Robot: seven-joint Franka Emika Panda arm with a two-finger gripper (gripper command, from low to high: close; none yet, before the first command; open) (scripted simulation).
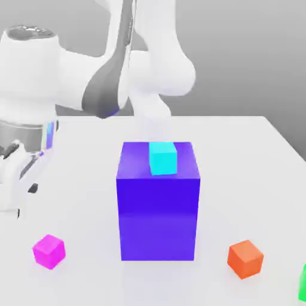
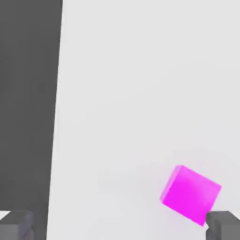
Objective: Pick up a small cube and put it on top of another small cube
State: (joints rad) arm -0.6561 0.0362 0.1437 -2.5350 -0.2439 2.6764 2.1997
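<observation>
White Panda arm fills the upper left of the exterior view, big elbow link arcing from top centre down and over to the frame's left edge, where the wrist and hand sit low above the white table (image 1: 239, 155). Hand is partly cut off by the left edge, pointing down at the tabletop.

Gripper (image 2: 120, 226): in the hand view both dark grey fingertips (image 2: 16, 225) poke in at the bottom corners of the frame, far apart, so the jaws are spread wide. Nothing between them, nothing gripped. One fingertip at the bottom right sits just beside a corner of the magenta cube in the picture; can't tell if it touches.

Small magenta cube (image 1: 48, 251) rests on the table at the lower left of the exterior view, below the hand, well apart from the big block. In the hand view it shows at lower right (image 2: 190, 194), turned at an angle to the frame, flat on the white surface.

Big blue-violet block (image 1: 158, 215) stands upright at frame centre, with a small cyan cube (image 1: 162, 158) on its top face toward the front. Orange cube (image 1: 245, 259) lies on the table at lower right. A green object (image 1: 302, 284) is clipped by the right edge, bottom corner. Dark grey floor strip runs down the left of the hand view past the table edge.
</observation>
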